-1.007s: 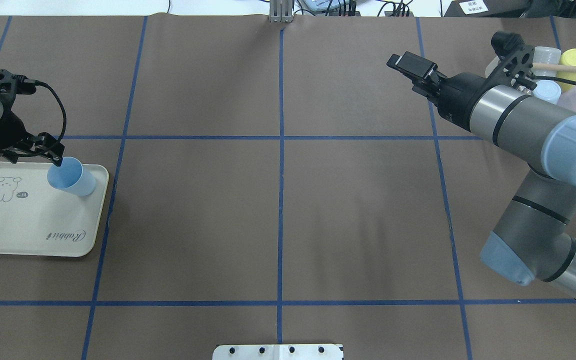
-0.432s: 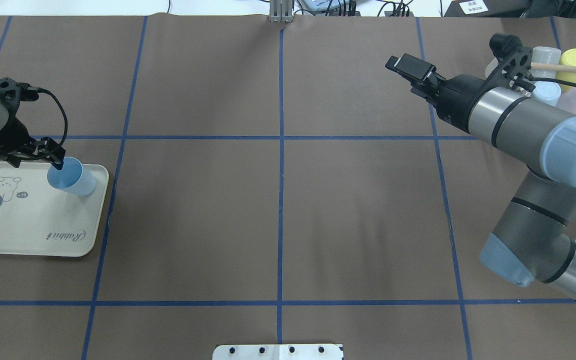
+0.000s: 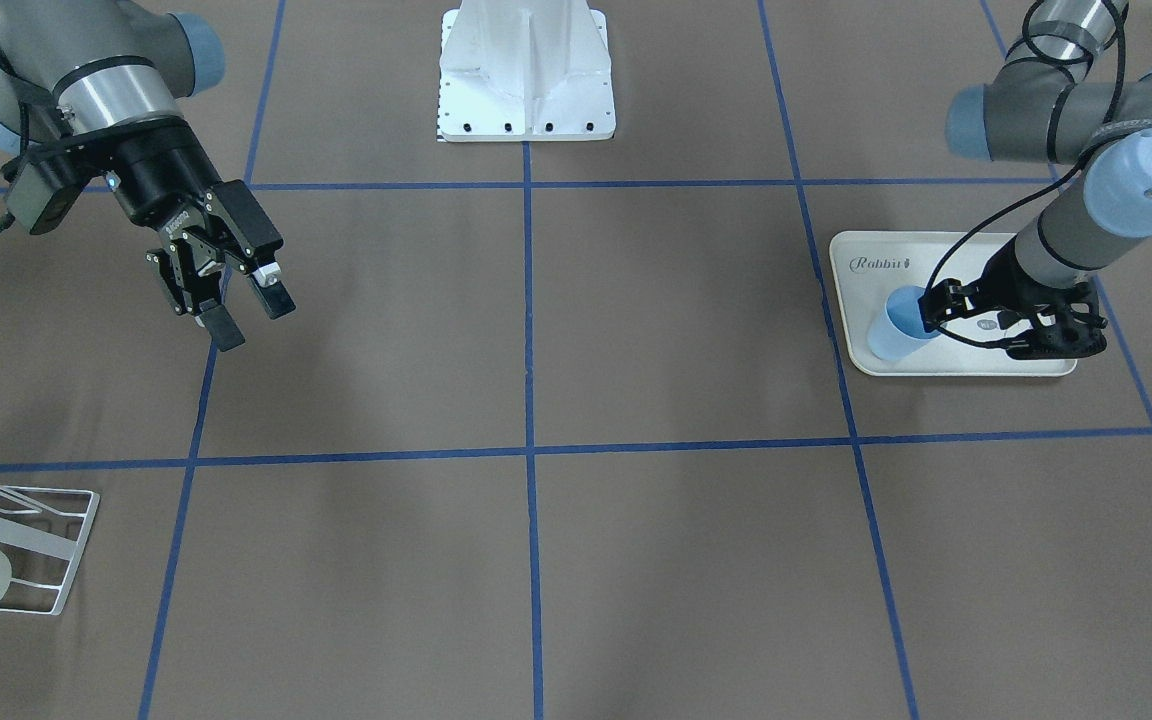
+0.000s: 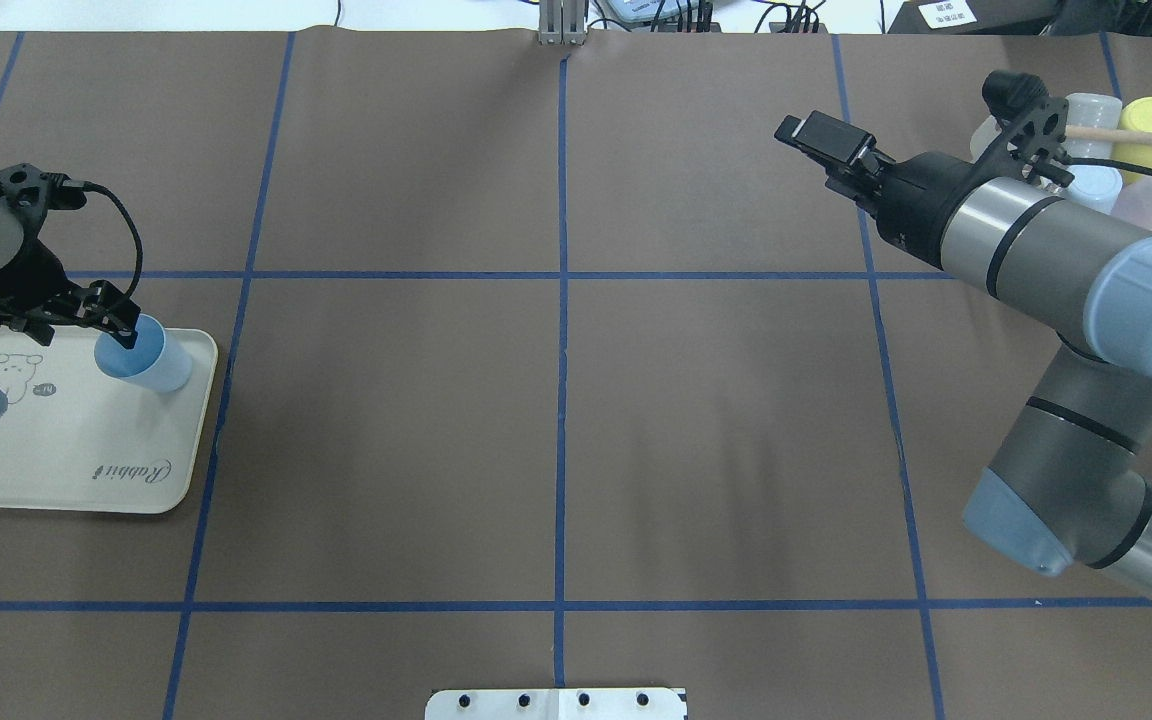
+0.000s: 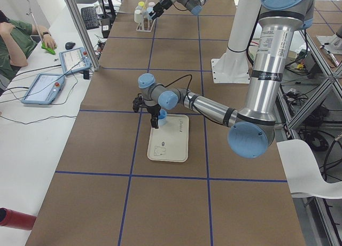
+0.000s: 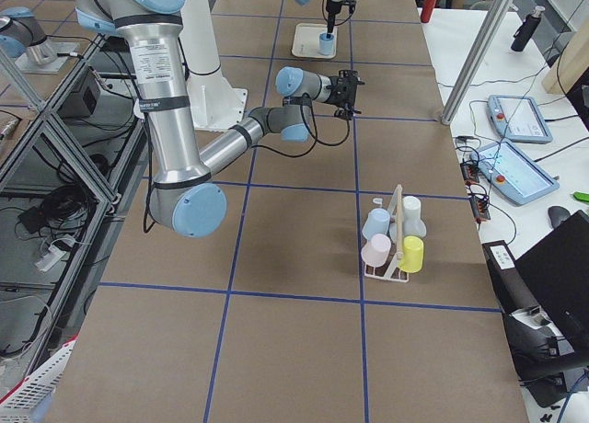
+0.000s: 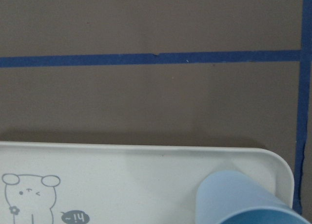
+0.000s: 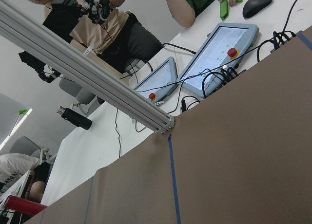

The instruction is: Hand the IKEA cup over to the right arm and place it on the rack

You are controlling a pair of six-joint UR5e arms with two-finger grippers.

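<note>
Overhead exterior: 1 cup (image 4: 151, 362) on 1 tray (image 4: 66, 450).

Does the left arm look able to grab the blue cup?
Probably yes. The left gripper is right at the rim of the cup. The cup stands upright on the tray, and nothing else is in the way.

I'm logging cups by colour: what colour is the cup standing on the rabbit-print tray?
The cup is light blue, clearest in the overhead exterior view.
</note>
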